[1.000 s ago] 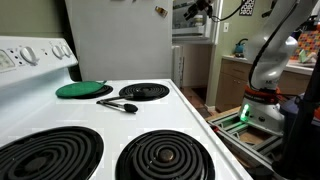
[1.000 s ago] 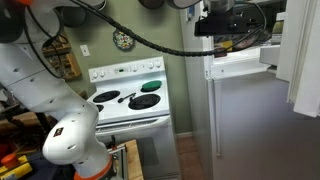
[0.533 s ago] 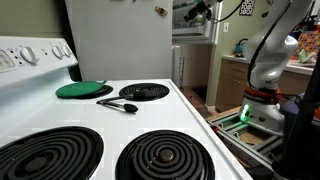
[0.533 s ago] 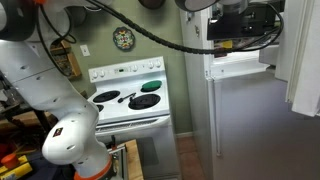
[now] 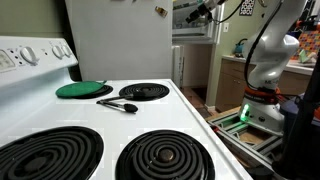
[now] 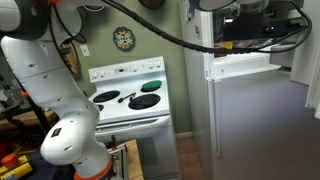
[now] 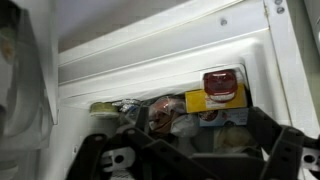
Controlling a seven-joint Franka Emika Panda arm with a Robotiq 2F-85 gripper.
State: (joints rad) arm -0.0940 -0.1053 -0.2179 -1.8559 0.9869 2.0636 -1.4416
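Shifted sideways toward the open freezer (image 6: 240, 66) since a second ago, with the gripper (image 6: 255, 28) now farther across the compartment's mouth in an exterior view. Hangs high at the top of the white refrigerator (image 5: 120, 40), well apart from the stove (image 5: 205, 120) below. Shows, in the wrist view, both fingers (image 7: 285, 150) spread wide at the bottom edge, clamped on nothing and touching nothing. Faces a red tub resting on a yellow box on the freezer shelf just under a white ridge. Keeps clear of that tub, the nearest thing ahead of the spread jaws. Finds a heap of wrapped food packets (image 7: 160, 115) just beside the tub, too blurred to name.

Elsewhere, in an exterior view: a green lid (image 5: 84, 89) lying at the rear of the stove, a black spoon (image 5: 118, 105) flat on the white top just beside it, two bare coil burners (image 5: 165, 155) at the front. Curves the white Franka arm (image 6: 45, 80) large across the foreground in an exterior view, with a round wall ornament (image 6: 123, 39) above the stove's control panel.
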